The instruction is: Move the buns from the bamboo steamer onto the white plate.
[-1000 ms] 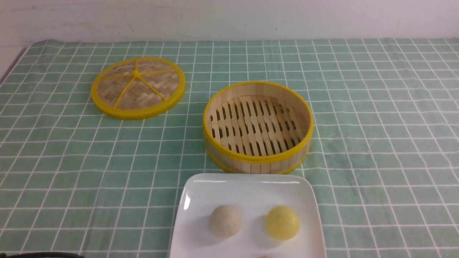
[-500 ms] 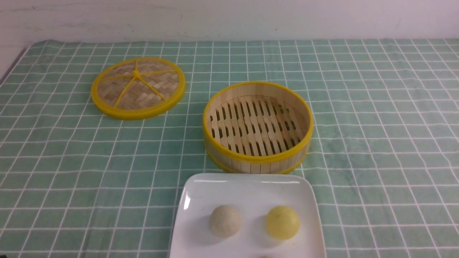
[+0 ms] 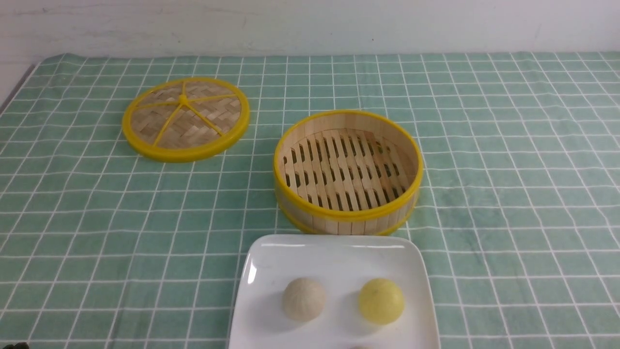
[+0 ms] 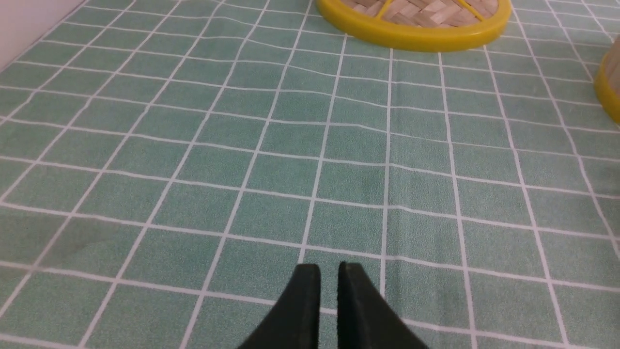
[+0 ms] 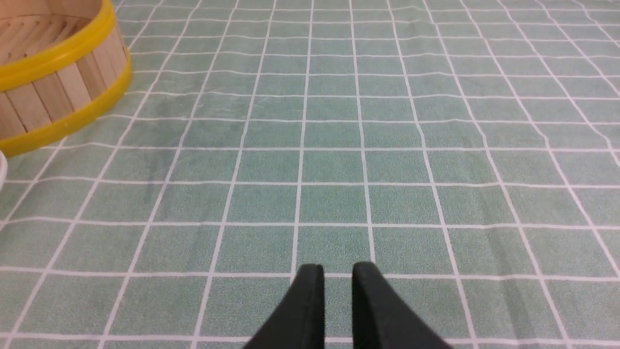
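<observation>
The bamboo steamer (image 3: 348, 215) stands mid-table with a bare slat floor and nothing in it. Just in front of it lies the white plate (image 3: 334, 254). One pale beige bun (image 3: 304, 299) rests on the plate. A sliver of a second pale bun (image 3: 359, 347) shows at the picture's bottom edge. My left gripper (image 4: 329, 271) hangs shut over bare cloth, holding nothing. My right gripper (image 5: 337, 271) is partly open and holds nothing, over cloth to the right of the steamer (image 5: 58, 87). Neither gripper shows in the front view.
A brighter yellow ball (image 3: 381, 300) sits on the plate beside the bun. The flat woven lid (image 3: 186, 118) lies at the back left, and its rim (image 4: 411, 34) shows in the left wrist view. A green checked cloth (image 3: 508, 194) covers the table.
A dark part of the left arm along the front view's bottom left edge has drawn back almost out of the picture. Buns, plate and steamer have not moved.
</observation>
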Robot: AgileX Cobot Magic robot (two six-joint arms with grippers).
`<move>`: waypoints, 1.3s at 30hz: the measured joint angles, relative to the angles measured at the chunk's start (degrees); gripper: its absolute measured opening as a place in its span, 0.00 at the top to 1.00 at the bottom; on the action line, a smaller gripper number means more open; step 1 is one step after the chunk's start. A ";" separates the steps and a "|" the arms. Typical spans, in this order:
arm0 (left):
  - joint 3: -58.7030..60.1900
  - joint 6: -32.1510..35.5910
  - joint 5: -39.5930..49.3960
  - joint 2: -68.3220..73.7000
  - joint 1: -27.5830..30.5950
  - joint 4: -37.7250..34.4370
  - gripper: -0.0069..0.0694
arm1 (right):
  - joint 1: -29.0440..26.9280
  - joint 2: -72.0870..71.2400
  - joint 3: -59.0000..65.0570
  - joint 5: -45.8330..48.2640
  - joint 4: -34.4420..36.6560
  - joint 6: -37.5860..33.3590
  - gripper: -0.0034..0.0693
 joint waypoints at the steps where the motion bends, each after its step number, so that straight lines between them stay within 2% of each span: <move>1: 0.00 0.00 0.00 0.00 -0.41 0.00 0.79 | 0.00 0.00 0.00 0.00 0.00 0.00 0.79; 7: 0.04 0.00 0.00 0.00 -3.69 0.00 0.78 | 0.00 0.00 0.00 0.00 0.00 0.00 0.78; 39: 0.04 0.00 0.00 0.00 -3.80 0.06 0.77 | 0.00 0.00 0.00 0.00 0.00 0.00 0.73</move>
